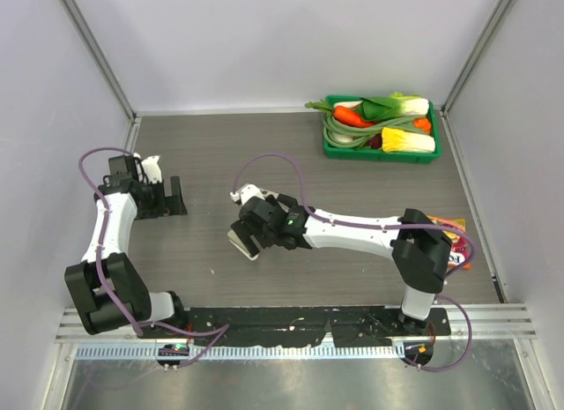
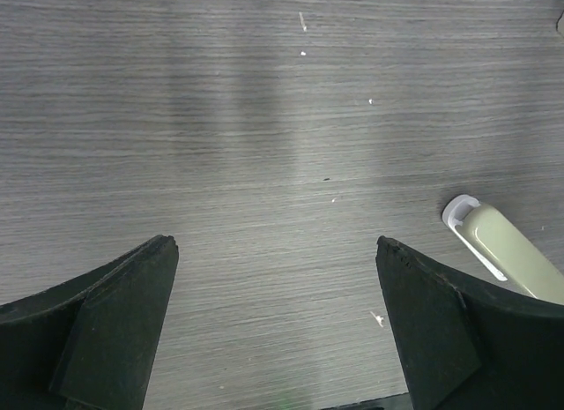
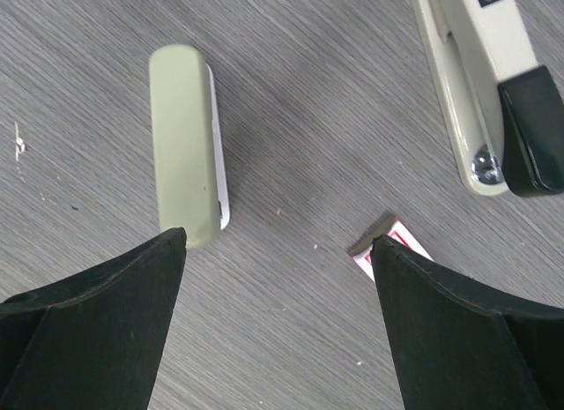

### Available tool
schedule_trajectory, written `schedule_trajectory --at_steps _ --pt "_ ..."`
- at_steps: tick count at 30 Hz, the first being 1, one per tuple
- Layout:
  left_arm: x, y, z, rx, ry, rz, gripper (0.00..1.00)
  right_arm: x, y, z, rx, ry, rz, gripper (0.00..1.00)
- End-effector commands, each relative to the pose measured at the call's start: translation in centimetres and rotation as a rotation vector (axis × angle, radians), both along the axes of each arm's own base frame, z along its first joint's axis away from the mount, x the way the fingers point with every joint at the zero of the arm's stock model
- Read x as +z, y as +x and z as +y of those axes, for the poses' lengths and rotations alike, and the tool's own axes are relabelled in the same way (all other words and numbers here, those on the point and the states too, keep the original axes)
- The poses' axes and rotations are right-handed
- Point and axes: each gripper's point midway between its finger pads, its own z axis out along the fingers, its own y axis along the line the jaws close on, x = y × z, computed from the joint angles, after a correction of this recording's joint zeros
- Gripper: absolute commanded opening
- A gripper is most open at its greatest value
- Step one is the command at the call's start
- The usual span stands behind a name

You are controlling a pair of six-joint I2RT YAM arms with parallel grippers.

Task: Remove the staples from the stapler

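Note:
The stapler [image 3: 183, 145] is a small pale olive bar with a white edge, lying flat on the grey table. In the right wrist view it lies just beyond my left finger [image 3: 106, 322], outside the jaws. My right gripper [image 3: 280, 238] is open over bare table. In the left wrist view the stapler [image 2: 507, 251] shows its whitish end beside my right finger [image 2: 441, 331]. My left gripper [image 2: 273, 242] is also open with nothing in it. From above, the left gripper [image 1: 174, 198] is at the left and the right gripper [image 1: 249, 229] is mid-table. The staples are partly in view at my right gripper's right fingertip.
A larger beige stapler [image 3: 489, 84] with a black end lies beyond my right gripper's right finger. A corner of the pink-and-white box [image 3: 381, 242] of staples pokes out at that fingertip. A green bin [image 1: 330, 150] of toy vegetables stands at the back right. A snack bag [image 1: 456, 242] lies near the right arm.

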Motion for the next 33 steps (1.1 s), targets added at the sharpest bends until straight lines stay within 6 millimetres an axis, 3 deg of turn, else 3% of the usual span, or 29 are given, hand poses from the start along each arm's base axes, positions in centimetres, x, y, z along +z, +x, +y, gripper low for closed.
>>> schedule_trajectory --at_steps 1,12,20,26,27,29,30,33 --pt "0.1 -0.1 0.3 -0.017 0.025 -0.029 1.00 1.6 -0.4 2.9 0.073 0.050 0.002 0.91" --pt "0.2 -0.3 0.4 -0.029 0.030 -0.031 1.00 0.2 -1.4 5.6 0.145 0.051 0.079 0.91" --pt "0.3 -0.2 0.8 -0.038 0.057 -0.044 1.00 -3.5 -1.0 5.8 0.138 -0.033 0.103 0.88" --pt "0.6 -0.4 0.6 -0.046 0.051 -0.048 1.00 -4.4 -0.7 6.2 0.139 -0.050 0.099 0.63" --pt "0.6 -0.5 0.6 -0.047 0.050 -0.045 1.00 -4.4 -0.7 6.4 0.141 -0.048 0.101 0.53" --pt "0.8 -0.5 0.5 -0.051 0.049 -0.051 1.00 -4.3 -0.6 6.4 0.141 -0.046 0.100 0.46" --pt "0.8 -0.6 0.4 -0.053 0.045 -0.052 1.00 -4.2 -0.5 6.5 0.138 -0.043 0.093 0.38" --pt "1.2 -0.5 -0.4 -0.069 0.007 -0.072 1.00 -3.3 0.0 6.6 0.119 -0.031 0.070 0.31"
